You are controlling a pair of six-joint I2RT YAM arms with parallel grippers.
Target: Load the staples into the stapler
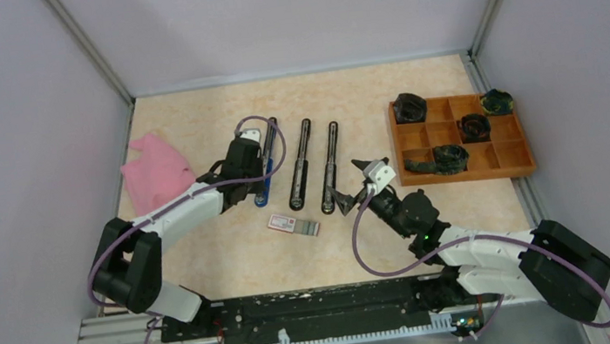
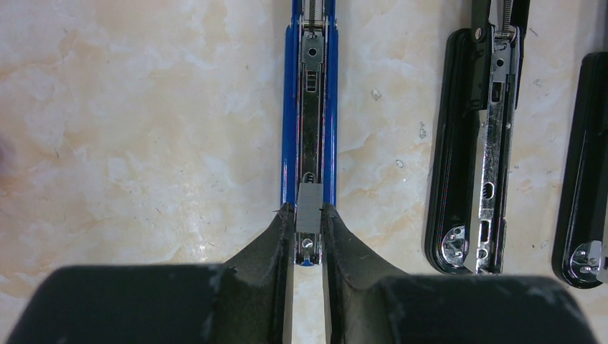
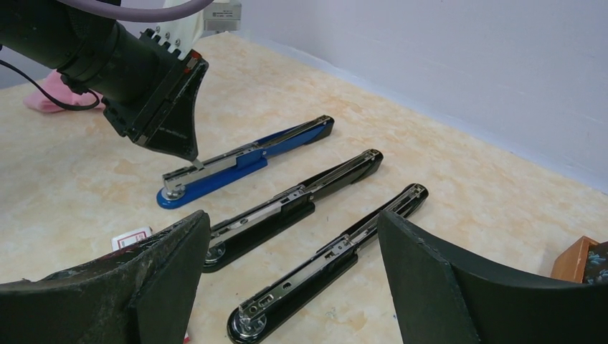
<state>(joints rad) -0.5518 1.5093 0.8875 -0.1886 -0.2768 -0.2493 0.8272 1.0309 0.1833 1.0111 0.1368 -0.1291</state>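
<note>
From above, the staples box (image 1: 281, 222) is seen on the desk (image 1: 208, 267) near the blue stapler (image 1: 264, 196). Left wrist: a grey staple strip (image 2: 308, 206) is pinched by the left gripper (image 2: 308, 218) over that stapler's channel. Right wrist: the right gripper (image 3: 292, 222) is spread wide.

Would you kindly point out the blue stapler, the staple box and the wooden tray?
blue stapler (image 2: 310, 129), left wrist view, open metal channel.
staple box (image 1: 281, 222), top external view, printed top.
wooden tray (image 1: 477, 175), top external view, near rim.
</note>
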